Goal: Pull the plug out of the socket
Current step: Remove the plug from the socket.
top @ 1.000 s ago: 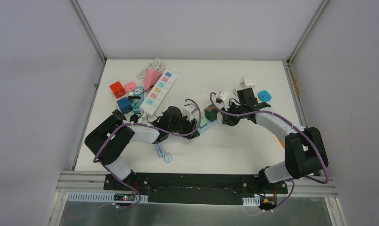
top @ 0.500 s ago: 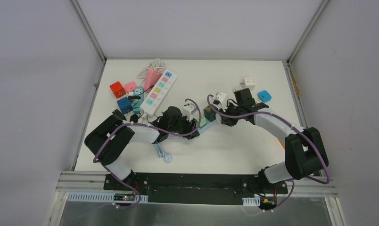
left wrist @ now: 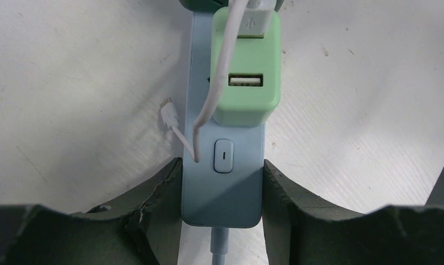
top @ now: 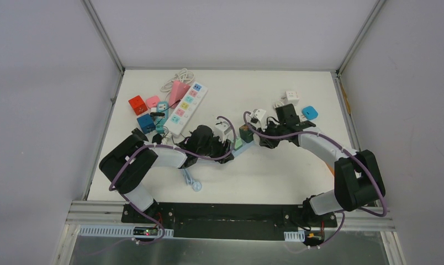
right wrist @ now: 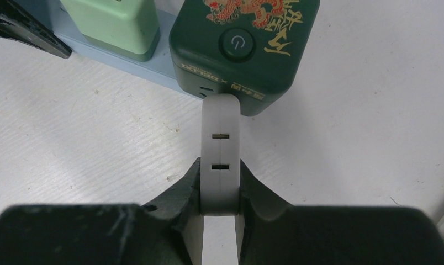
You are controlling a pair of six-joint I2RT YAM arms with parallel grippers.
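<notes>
- Our left gripper (left wrist: 222,170) is clenched on the near end of the long light-blue plastic power strip (left wrist: 244,187). The strip's far end is cut off at the top of the left wrist view.
- A mint-green block adapter (left wrist: 247,105) sits plugged into the strip, with a thin white USB cable (left wrist: 220,72) looping from it.
- Next comes the dark green cube socket (right wrist: 247,55) with a dragon print, its top cropped.
- The flat white plastic plug (right wrist: 220,149) butts against the cube's side. Its prongs are hidden, so we cannot tell how deep it sits.
- Our right gripper (right wrist: 220,174) pinches that plug tightly.
- From above, both wrists hide their fingers.
- Against a second ago, the right wrist has edged slightly left, while the left arm lies as before.
</notes>
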